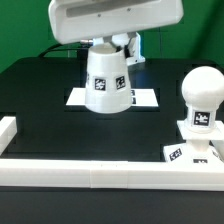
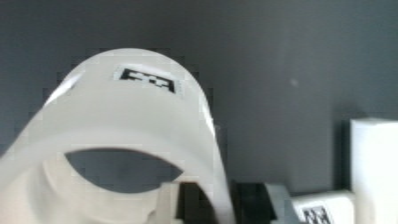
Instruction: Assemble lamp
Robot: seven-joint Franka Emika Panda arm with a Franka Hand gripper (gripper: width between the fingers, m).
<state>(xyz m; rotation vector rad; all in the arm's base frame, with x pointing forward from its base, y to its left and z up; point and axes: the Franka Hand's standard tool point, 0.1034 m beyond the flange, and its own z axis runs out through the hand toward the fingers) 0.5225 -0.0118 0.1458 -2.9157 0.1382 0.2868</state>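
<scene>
Shade [image 1: 107,82] hangs clamped in the gripper [image 1: 112,45], above the marker board [image 1: 146,97] at the far middle. Bulb [image 1: 202,95] stands in the base [image 1: 190,150], near right by the rail [image 1: 100,172]. Carry it level, centre over the bulb, then lower straight.

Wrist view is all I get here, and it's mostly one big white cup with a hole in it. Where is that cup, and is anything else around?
Observer: That is the shade, and in the exterior view it sits directly under the gripper, above the marker board.
Operator: Is there a bulb somewhere?
Observer: Yes, the round-headed bulb stands upright on the base at the exterior view's right, apart from the shade.
Operator: Anything fencing the table in?
Observer: A long white rail runs along the near edge of the black table.
Operator: Is the gripper squeezing the shade?
Observer: Neither view shows the fingers, so I cannot tell.
</scene>
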